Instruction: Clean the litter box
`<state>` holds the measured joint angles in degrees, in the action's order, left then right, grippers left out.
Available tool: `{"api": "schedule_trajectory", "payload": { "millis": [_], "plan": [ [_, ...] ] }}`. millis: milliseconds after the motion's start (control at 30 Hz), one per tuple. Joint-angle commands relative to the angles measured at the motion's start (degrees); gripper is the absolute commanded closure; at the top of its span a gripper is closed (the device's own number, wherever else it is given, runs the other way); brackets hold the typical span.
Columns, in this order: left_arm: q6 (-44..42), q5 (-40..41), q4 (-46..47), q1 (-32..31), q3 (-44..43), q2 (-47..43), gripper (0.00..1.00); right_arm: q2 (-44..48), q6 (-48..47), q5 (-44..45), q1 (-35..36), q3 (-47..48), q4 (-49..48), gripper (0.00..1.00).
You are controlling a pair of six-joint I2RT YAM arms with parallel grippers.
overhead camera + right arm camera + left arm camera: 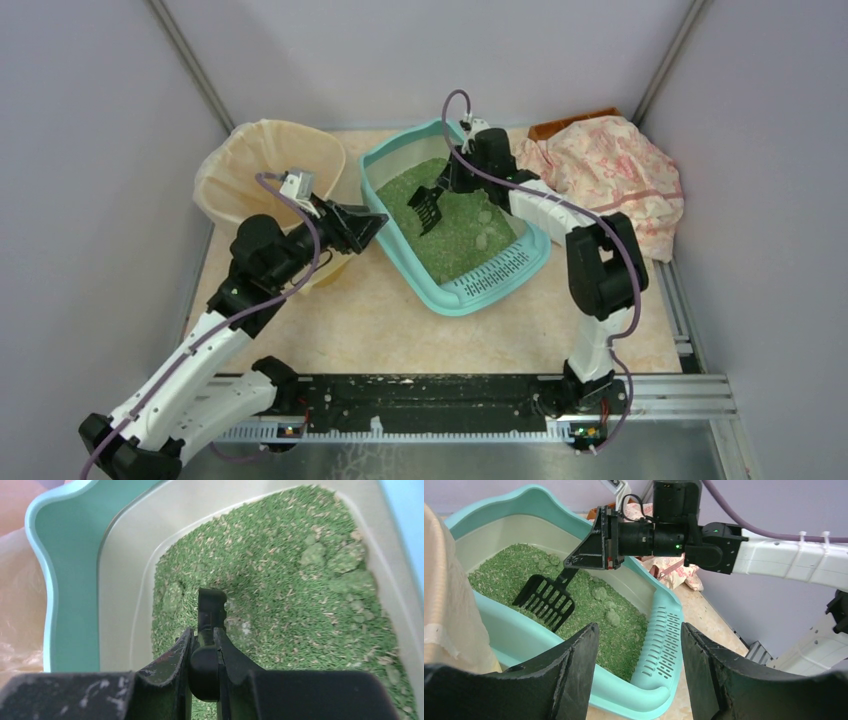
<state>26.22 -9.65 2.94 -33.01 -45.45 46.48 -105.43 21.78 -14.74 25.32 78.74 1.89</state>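
A large teal rounded-rectangular plastic litter box (462, 304) sits aslant in the middle of the pale beige table (350, 320), its slotted grate (497, 270) at the nearer end, towards the right arm's side. Green granules (455, 228) cover its floor, and a few rounded green clumps (606, 605) lie on top of them near the grate end.

The right gripper (457, 182) reaches in over the far part of the box, its jaws clenched on the handle of a black slotted plastic scoop (430, 208). From the right wrist, the two fingers (170, 665) press on either side of the handle. The scoop's blade slants down with its front edge at the granules; I cannot tell whether anything lies on it.

The left gripper (372, 224) hangs just beside the box's left wall, jaws spread wide and grasping nothing. It is between the box and a round beige bag-lined bin (240, 165), which stands close to the box's left side.

A crumpled pink floral cloth (610, 170) lies in the far right corner, just beside the box
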Motion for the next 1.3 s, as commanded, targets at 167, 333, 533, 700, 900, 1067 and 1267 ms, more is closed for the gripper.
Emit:
{"api": "schedule_trajectory", "payload": {
  "millis": [167, 333, 533, 700, 900, 1067, 1267],
  "plan": [
    [-0.6, 0.3, -2.4, -0.1, 0.4, -4.4, 0.34, -5.8, 8.6, -13.0, 2.4, -3.4, -6.1, 1.00],
    [-0.5, 0.5, -2.7, -0.1, 0.5, -5.4, 0.34, -6.5, 13.2, -17.3, 3.3, -6.5, -11.1, 1.00],
    [-0.1, 0.7, -2.7, -0.1, 1.0, -6.4, 0.34, -5.2, 19.8, -22.5, 3.2, -10.9, -20.3, 1.00],
    [0.0, 0.7, -2.7, -0.1, 1.2, -7.2, 0.34, -2.7, 21.1, -18.9, 2.5, -11.6, -20.3, 1.00],
    [-0.3, 1.1, -4.5, -0.1, 1.3, -7.4, 0.34, 0.3, 21.8, -18.4, 1.3, -9.7, -19.0, 1.00],
    [-0.3, 0.5, -3.8, -0.1, 1.6, -7.0, 0.34, 3.9, 19.3, -14.8, 0.4, -7.6, -14.2, 1.00],
    [-0.5, -0.2, -3.4, -0.2, 1.6, -6.2, 0.34, 6.3, 19.7, -15.4, -2.2, -8.4, -14.2, 1.00]
  ]
}}
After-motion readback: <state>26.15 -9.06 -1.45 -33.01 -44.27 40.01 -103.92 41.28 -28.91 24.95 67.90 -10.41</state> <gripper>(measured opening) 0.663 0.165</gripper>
